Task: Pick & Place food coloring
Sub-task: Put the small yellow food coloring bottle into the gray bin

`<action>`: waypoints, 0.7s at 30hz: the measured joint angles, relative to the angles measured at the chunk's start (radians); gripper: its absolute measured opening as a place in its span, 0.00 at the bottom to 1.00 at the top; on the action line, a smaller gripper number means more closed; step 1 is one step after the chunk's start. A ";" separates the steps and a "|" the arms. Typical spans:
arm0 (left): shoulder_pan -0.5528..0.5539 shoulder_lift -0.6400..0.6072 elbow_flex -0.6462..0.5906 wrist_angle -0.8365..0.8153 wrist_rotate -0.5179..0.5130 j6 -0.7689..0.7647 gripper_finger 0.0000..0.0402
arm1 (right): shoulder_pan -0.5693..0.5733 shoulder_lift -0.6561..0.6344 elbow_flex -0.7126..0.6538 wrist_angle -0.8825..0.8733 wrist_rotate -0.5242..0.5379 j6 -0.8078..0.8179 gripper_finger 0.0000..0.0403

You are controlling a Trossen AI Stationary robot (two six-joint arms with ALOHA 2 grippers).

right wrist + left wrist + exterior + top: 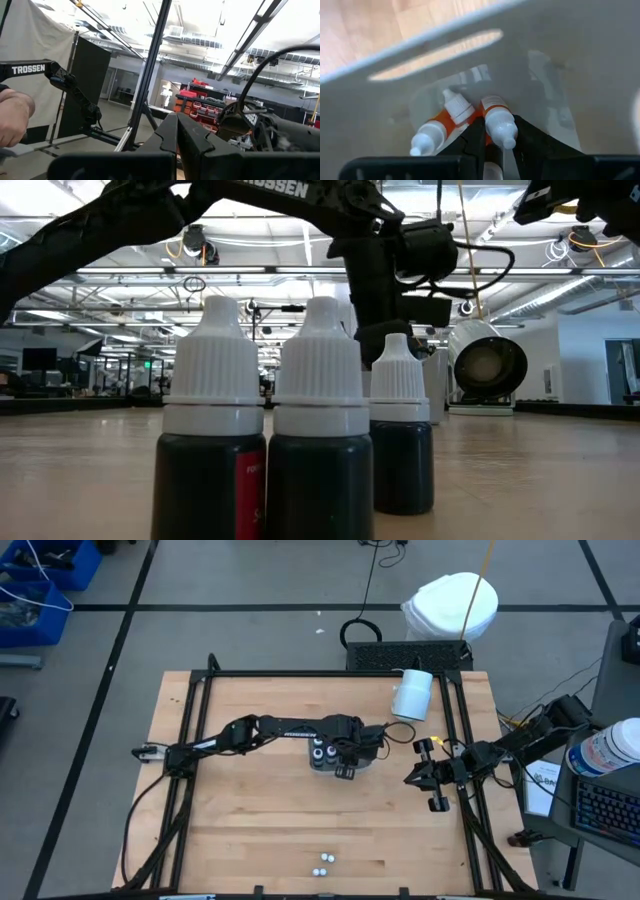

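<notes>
The pale wooden plank table [250, 820], ringed by a black metal frame, carries the dark jointed left arm across its middle from the left edge toward the centre. The left gripper [496, 145] reaches down into a grey rectangular plastic tray [555, 60] with a long slot cut in its smooth wall, and its two dark fingers are narrowly parted and pinched on a small food coloring bottle [499, 124], a ribbed white conical cap above an orange band. Two more such bottles [442, 127] lie tipped on the tray floor just beside it, touching each other; their lower bodies are hidden behind the fingers. From above, the tray is mostly covered by the gripper, and only a few dark round tops [320, 752] show at its left side. Near the table's front edge two tiny whitish bottles [324, 863] stand apart from the rest; the low view shows three close-up bottles [300, 430], dark glossy bodies under ribbed white caps, the bases of the front two cut off. Farther right, a large white smooth cylinder [412, 693] lies by the back rail. The right gripper [430, 780] hovers over the table's right side with its fingers pressed together, holding nothing. A blurred hand [12, 117] shows at the edge of the right wrist view.
</notes>
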State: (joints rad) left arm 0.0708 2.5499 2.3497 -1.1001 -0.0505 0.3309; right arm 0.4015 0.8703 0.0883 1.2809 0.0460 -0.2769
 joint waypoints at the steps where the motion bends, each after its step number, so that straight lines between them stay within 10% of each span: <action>1: 0.000 0.002 0.000 -0.001 0.000 -0.001 0.20 | 0.000 0.000 0.000 0.000 0.000 0.000 0.00; 21: 0.002 0.002 0.000 -0.003 0.025 0.024 0.34 | 0.000 0.000 0.000 0.000 -0.053 0.001 0.00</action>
State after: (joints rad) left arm 0.0731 2.5515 2.3493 -1.1027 -0.0257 0.3545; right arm 0.4015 0.8703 0.0879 1.2810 -0.0074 -0.2760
